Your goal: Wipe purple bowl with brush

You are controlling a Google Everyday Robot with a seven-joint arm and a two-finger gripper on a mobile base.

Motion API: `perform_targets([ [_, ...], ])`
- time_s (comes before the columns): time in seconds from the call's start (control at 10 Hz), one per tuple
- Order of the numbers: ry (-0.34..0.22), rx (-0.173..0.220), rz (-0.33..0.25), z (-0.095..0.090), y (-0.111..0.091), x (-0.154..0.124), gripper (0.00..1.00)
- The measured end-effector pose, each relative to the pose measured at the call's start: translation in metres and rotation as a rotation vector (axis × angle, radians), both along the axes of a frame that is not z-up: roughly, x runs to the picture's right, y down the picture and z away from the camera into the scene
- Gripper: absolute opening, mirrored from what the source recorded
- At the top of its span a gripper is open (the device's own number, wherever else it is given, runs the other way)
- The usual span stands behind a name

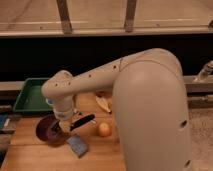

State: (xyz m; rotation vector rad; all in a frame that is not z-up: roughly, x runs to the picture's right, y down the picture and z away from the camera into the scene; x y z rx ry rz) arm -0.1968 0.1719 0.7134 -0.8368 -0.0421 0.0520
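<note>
The purple bowl (44, 128) sits on the wooden table at the left. My gripper (60, 129) hangs from the white wrist over the bowl's right edge, held above it. It is shut on the brush (83, 121), whose black handle sticks out to the right and slightly upward, above the table. The brush head is down at the bowl and hidden behind the gripper.
A blue sponge (77, 145) lies just in front of the bowl. An orange fruit (103, 130) sits to the right of the brush handle. A green tray (31, 95) stands behind the bowl. A pale yellowish item (103, 103) lies further back. My bulky white arm fills the right side.
</note>
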Motion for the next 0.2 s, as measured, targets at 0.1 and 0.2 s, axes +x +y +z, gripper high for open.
perform_targets([
  [0.1, -0.007, 0.006, -0.008, 0.004, -0.008, -0.008, 0.00],
  [0.2, -0.025, 0.009, -0.023, 0.007, -0.015, -0.019, 0.00],
])
